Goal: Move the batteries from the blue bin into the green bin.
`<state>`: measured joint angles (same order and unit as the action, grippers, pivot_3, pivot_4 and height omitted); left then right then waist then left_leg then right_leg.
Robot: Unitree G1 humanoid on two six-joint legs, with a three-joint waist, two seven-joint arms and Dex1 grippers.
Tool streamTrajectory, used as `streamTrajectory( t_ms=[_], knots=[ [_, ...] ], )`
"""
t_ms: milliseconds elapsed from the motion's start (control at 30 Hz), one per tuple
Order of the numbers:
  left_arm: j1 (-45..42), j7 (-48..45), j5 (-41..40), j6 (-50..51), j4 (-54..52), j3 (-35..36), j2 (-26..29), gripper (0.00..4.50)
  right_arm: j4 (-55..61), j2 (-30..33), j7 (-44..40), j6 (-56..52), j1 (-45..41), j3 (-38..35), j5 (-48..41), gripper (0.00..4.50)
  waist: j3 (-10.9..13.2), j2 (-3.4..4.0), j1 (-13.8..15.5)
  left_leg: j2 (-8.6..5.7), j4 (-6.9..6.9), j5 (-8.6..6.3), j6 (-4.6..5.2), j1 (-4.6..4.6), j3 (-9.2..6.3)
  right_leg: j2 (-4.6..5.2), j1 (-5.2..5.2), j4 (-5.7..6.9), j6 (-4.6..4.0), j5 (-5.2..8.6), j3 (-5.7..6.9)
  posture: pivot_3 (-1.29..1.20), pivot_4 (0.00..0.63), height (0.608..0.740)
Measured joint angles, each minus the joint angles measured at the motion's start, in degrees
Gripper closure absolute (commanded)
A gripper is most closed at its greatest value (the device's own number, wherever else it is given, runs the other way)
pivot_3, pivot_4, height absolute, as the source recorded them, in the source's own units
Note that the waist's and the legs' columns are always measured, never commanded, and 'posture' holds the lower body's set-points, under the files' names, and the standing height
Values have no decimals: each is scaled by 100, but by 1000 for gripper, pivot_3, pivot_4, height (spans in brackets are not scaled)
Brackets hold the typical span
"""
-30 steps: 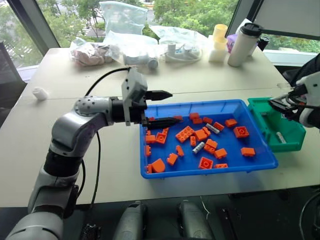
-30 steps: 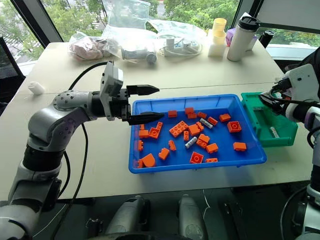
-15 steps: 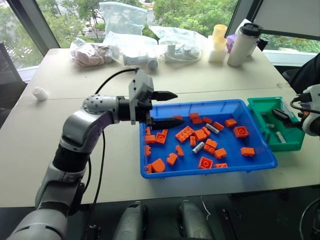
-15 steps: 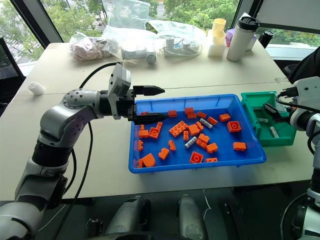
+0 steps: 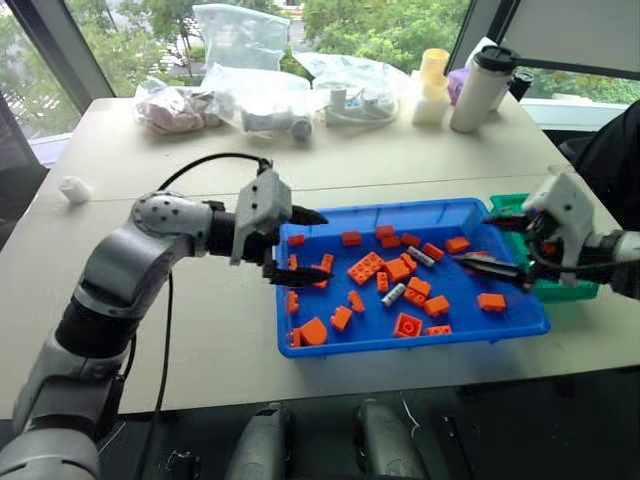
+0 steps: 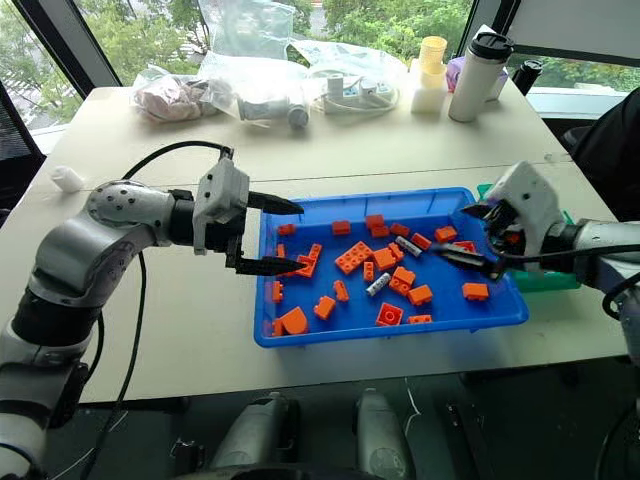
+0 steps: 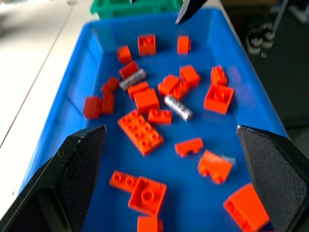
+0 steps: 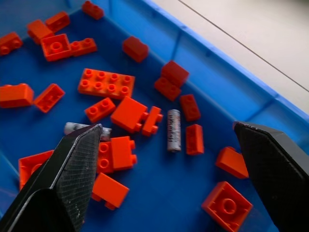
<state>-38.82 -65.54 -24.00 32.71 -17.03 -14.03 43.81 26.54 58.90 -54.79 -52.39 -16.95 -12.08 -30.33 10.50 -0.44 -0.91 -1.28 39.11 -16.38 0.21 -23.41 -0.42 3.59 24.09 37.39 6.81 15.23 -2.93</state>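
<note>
Since a second ago my right gripper [image 6: 478, 240] has swung from over the green bin [image 5: 575, 292] to over the right end of the blue bin [image 6: 300, 335], fingers now spread wide, nothing between them. Left gripper [image 6: 277, 236] has pulled back a bit toward the blue bin's left rim, also spread wide and empty

Two batteries [image 6: 379, 284] lie in the blue bin among the orange bricks [image 6: 356, 257]: one near the middle, second one [image 6: 408, 246] just beyond it toward the far-right side. Both lie flat, each touching or just beside bricks. In the right wrist view I see one battery [image 8: 173, 130] between the fingers' line of sight, next to a small brick, and the other [image 8: 87, 129] partly hidden behind the right gripper's left fingertip [image 8: 72, 164]. Left wrist view shows both as well, well ahead of the open fingers [image 7: 77, 159]

Green bin sits against the right end of the blue bin, mostly hidden behind my right arm; can't tell its contents now

Table [image 5: 200, 330] far side has clear bags [image 5: 250, 95], a white tumbler [image 5: 478, 88] with black lid and a yellow-capped container [image 5: 433, 85]. Small white object [image 5: 73, 188] sits at the left edge
</note>
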Motion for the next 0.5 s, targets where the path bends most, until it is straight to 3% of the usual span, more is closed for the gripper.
streamTrajectory(
  t_ms=[367,500],
  knots=[
    [-31,18,29,-47,10,24,-169,0,-317,-20,-752,954,-589,2128,631,28,2,-4,113,-2,7,-4,7,-6,-8,4,-6,-18,0,0,10,0,150,740],
    [-28,230,34,42,-16,45,-239,0,-779,-258,-951,1290,-943,2530,928,28,2,-4,107,-1,6,-4,7,-6,-8,3,-5,-16,0,0,9,0,150,740]
  ],
)
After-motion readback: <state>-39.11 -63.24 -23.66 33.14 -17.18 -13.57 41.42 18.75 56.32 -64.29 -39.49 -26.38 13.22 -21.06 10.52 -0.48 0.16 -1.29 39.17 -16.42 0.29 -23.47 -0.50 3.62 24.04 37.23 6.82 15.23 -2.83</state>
